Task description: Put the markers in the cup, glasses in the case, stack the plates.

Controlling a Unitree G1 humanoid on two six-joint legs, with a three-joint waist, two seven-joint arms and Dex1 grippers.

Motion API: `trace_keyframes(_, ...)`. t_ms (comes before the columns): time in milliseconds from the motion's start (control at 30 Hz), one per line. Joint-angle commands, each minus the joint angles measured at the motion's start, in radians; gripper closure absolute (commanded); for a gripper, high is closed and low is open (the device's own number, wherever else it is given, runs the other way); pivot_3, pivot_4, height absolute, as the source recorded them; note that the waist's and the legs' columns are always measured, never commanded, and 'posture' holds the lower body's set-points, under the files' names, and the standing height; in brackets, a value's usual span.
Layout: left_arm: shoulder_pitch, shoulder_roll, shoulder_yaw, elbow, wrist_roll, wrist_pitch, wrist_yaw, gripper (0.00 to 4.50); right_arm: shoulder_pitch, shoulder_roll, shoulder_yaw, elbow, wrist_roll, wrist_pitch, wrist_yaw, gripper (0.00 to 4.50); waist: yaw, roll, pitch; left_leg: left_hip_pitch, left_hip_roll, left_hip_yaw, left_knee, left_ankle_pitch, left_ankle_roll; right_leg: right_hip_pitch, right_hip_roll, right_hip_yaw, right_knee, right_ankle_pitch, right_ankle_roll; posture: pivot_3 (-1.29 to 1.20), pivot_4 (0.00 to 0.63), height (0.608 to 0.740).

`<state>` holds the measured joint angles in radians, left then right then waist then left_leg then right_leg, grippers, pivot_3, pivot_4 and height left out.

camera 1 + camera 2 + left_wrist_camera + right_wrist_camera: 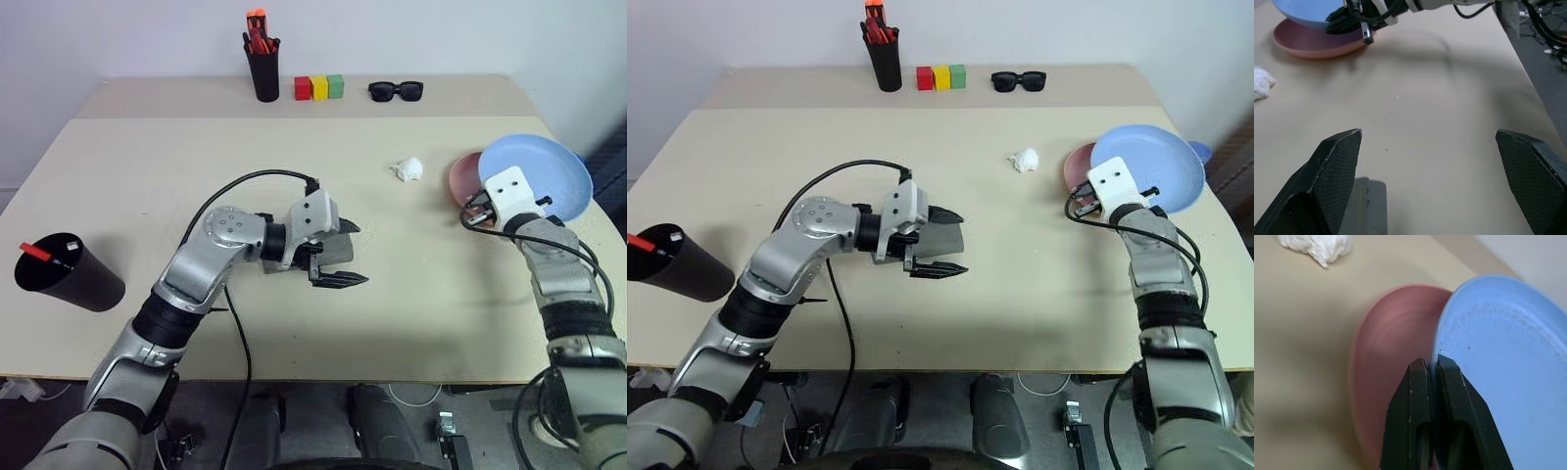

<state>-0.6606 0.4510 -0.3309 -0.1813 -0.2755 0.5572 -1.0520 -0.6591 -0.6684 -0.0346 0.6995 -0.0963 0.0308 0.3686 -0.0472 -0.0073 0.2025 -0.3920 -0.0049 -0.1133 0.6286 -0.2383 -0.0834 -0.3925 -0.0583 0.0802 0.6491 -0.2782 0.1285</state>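
My right gripper [1432, 377] is shut on the rim of the light blue plate [539, 174]. It holds that plate tilted over the salmon pink plate [463, 178], which lies on the table at the right. My left gripper [351, 254] hangs open at mid-table, over the grey case [948, 238], with nothing between its fingers [1334, 166]. The black cup [71, 274] stands at the left front with a red-capped marker [34, 252] in its mouth. The glasses are at the back edge of the table.
At the back edge stand a black pen holder [263, 70] with red-orange pens, three coloured blocks [319, 87] and black sunglasses [396, 91]. A crumpled white tissue [409, 169] lies left of the plates. The table's right edge runs close behind the plates.
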Motion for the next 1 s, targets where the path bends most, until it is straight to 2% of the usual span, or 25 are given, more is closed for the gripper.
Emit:
trace_keyframes(33,0.007,0.009,0.036,-0.062,-0.023,0.020,0.024,0.00,-0.068,-0.001,0.008,0.087,-0.007,-0.073,0.028,3.83,0.000,0.000,0.000,0.000,0.000,0.000,0.000,0.000,0.000,0.000,0.000,0.000,0.000,0.000,0.000,0.00,0.150,0.740)
trace_keyframes(67,0.010,0.012,0.038,-0.067,-0.025,0.025,0.029,0.00,-0.081,0.002,0.012,0.109,-0.007,-0.085,0.029,3.53,0.000,0.000,0.000,0.000,0.000,0.000,0.000,0.000,0.000,0.000,0.000,0.000,0.000,0.000,0.000,0.00,0.150,0.740)
trace_keyframes(267,0.026,0.026,0.045,-0.087,-0.034,0.041,0.049,0.00,-0.125,0.027,0.002,0.160,0.007,-0.144,0.011,0.67,-0.004,0.000,0.000,0.000,0.000,0.000,0.000,0.000,0.000,0.000,0.000,0.000,0.000,0.000,0.000,0.00,0.150,0.740)
trace_keyframes(400,0.028,0.027,0.054,-0.082,-0.036,0.046,0.068,0.00,-0.179,0.089,-0.040,0.102,0.102,-0.153,0.081,0.67,-0.023,0.000,0.000,0.000,0.000,0.000,0.000,0.000,0.000,0.000,0.000,0.000,0.000,0.000,0.000,0.00,0.150,0.740)
trace_keyframes(567,0.035,0.032,0.063,-0.081,-0.034,0.051,0.088,0.00,-0.220,0.151,-0.028,0.077,0.147,-0.141,0.177,0.67,-0.023,0.000,0.000,0.000,0.000,0.000,0.000,0.000,0.000,0.000,0.000,0.000,0.001,0.000,0.000,0.00,0.150,0.740)
trace_keyframes(867,0.086,0.054,0.096,-0.174,-0.039,0.117,0.169,0.00,-0.364,0.250,0.039,0.331,0.074,-0.200,0.199,0.67,-0.023,0.000,0.000,0.000,0.000,-0.001,0.000,0.000,0.000,0.000,0.000,0.000,0.001,0.000,0.000,0.00,0.150,0.740)
trace_keyframes(1000,0.106,0.067,0.119,-0.221,-0.045,0.153,0.203,0.00,-0.410,0.281,0.055,0.434,0.035,-0.235,0.148,0.67,-0.024,0.000,0.000,0.000,0.000,-0.001,0.000,0.000,0.000,-0.001,0.000,0.000,0.001,0.000,0.000,0.00,0.150,0.740)
